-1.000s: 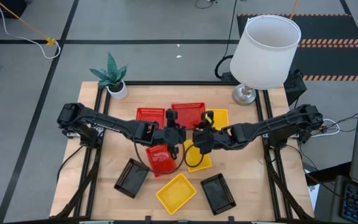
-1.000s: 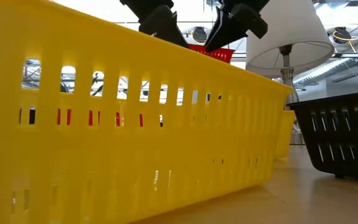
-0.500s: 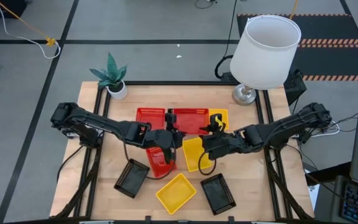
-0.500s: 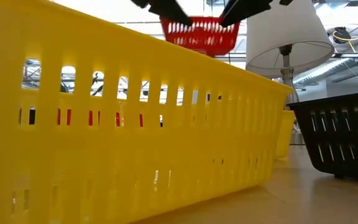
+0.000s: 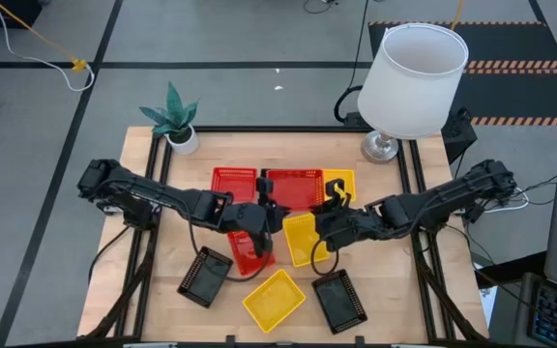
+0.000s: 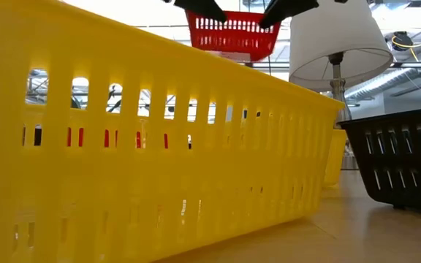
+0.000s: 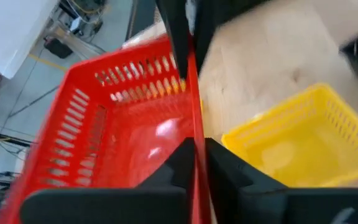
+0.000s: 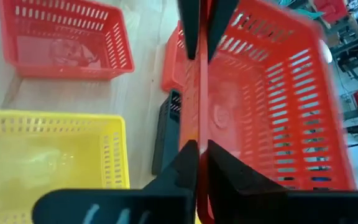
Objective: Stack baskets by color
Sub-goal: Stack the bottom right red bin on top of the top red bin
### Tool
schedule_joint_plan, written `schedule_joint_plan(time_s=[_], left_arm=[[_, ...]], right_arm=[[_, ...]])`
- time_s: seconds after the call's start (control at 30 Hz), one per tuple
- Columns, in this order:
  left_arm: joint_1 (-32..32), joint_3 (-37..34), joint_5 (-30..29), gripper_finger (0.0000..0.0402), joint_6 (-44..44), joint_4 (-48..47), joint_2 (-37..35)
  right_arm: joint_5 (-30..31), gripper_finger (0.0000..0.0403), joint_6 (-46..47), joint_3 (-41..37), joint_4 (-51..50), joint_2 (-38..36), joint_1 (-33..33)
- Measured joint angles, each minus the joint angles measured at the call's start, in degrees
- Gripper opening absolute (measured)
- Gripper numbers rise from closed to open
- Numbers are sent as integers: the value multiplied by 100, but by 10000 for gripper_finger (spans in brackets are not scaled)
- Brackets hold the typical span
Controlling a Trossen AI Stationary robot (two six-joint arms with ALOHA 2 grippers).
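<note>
High view: a red basket point(image 5: 293, 187) is held off the table point(image 5: 375, 290) near the middle of the back edge, gripped on the front rim by both arms. The left gripper point(image 5: 265, 200) is closed narrowly on the left part of its front wall, and the right gripper point(image 5: 331, 200) is closed narrowly on the right part of its front wall. Seen level from the low view, this basket hangs above the rest, tilted, with its slotted wall showing. Its floor is seen bare from both wrist views.

A second red basket point(image 5: 233, 182) lies just beside it toward the left edge, and a third red basket point(image 5: 249, 251) lies at the table's middle, partly hidden by the left arm. A yellow basket point(image 5: 344, 181) is set by the back edge, another yellow basket point(image 5: 301, 239) at the middle, and a front yellow basket point(image 5: 274, 300) at the front edge. It is flanked by a left black basket point(image 5: 205, 275) and a right black basket point(image 5: 339, 301). A white lamp point(image 5: 412, 82) and a potted plant point(image 5: 174, 118) stand at the back corners.
</note>
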Motion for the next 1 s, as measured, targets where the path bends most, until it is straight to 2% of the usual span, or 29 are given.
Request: schedule_joint_plan(time_s=[0.07,0.23,0.4,0.5,0.63,1.0], left_arm=[[-2,2,-17,83,-255,3,-4],[-59,2,-151,170,-220,112,-4],[-68,23,-155,208,-490,-173,-4],[-44,244,-176,206,-859,-762,49],[-2,481,-317,183,-1086,-1339,262],[170,540,-300,98,-792,-1247,483]], right_arm=[[5,6,-24,0,58,63,-16],[-4,5,-269,0,346,341,-70],[-14,4,-405,-4,468,492,-183],[-89,4,-399,-4,493,503,-253],[-173,5,-333,-4,500,514,-308],[-180,6,-213,-4,466,514,-324]])
